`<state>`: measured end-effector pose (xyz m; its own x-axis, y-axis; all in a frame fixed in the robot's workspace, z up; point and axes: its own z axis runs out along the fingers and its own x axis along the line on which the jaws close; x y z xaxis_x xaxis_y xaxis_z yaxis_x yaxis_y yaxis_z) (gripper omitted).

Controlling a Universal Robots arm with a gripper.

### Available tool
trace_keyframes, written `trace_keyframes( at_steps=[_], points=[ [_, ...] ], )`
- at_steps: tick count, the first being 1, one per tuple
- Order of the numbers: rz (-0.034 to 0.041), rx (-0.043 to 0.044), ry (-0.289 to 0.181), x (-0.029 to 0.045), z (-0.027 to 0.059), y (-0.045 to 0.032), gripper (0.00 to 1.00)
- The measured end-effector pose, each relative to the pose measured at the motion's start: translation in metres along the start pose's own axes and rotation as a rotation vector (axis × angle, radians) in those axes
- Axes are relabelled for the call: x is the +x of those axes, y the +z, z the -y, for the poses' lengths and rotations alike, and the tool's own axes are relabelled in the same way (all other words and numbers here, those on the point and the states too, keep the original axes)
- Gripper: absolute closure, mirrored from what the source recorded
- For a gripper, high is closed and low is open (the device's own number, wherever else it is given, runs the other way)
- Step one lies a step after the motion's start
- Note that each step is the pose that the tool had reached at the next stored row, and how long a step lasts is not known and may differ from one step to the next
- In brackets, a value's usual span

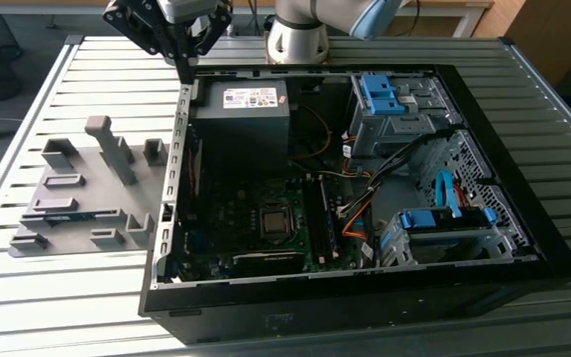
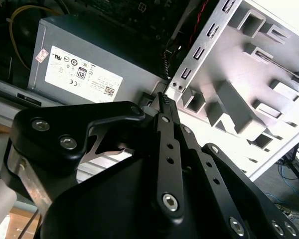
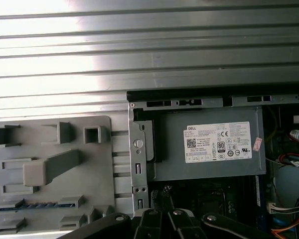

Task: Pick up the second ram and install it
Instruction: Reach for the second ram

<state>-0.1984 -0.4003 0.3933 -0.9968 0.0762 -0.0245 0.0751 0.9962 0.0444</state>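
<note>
Gripper (image 1: 184, 73) pressed together above case (image 1: 178, 149) edge, second ram (image 1: 72, 216) in grey fixture (image 1: 95, 160), slatted metal table (image 1: 57, 297)

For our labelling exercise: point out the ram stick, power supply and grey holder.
ram stick (image 3: 40, 204), first wrist view, middle of blue board
power supply (image 3: 218, 142), first wrist view, white label
grey holder (image 1: 102, 195), exterior view, bare flat plate
</note>
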Motion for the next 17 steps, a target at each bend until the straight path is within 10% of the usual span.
trace_keyframes(
  at_steps=[17],
  points=[
    [0.0000,0.0000,0.000,0.0069,0.0005,-0.0001,0.89]
  ],
)
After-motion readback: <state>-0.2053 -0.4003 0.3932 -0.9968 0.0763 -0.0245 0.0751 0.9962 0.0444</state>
